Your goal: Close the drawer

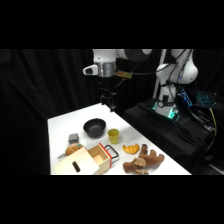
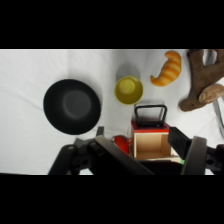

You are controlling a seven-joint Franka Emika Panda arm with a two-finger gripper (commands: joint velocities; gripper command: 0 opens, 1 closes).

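Fingers [image 2: 192, 150] stand released, spread wide, with the open drawer [image 2: 150, 142] between them, below. Descending carelessly, I judge, one could snag its wire handle [image 2: 150, 114] or nudge the cup [image 2: 129, 90] just beyond.

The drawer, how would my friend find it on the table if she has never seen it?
Start at the white table and find the pale wooden box with a dark slot at its near edge. The small light-wood drawer sticks out of that box, pulled open, toward the little yellow cup. Unlike the round black bowl nearby, it is square, with a red-trimmed front and a black wire loop handle.
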